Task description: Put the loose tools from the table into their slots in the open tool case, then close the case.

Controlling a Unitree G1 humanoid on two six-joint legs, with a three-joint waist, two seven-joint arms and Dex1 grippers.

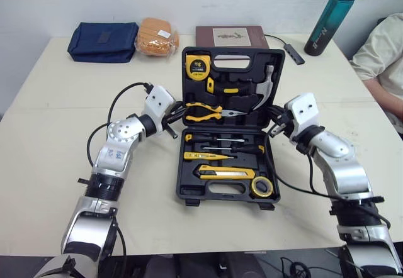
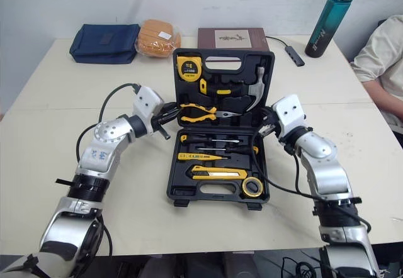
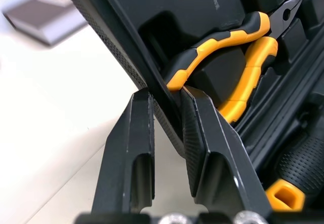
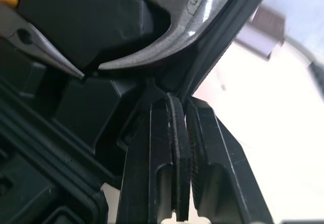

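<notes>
The black tool case lies open mid-table with its lid tilted up. The lid holds a yellow tape measure, yellow-handled pliers and a hammer. The base holds screwdrivers, a yellow utility knife and a tape roll. My left gripper is shut on the lid's left edge, which passes between its fingers beside the pliers. My right gripper pinches the lid's right edge just below the hammer head.
Along the table's far side lie a blue pouch, an orange bundle and a brown book right behind the lid. A teal bottle stands at the far right, and a person's sleeve shows at the right edge.
</notes>
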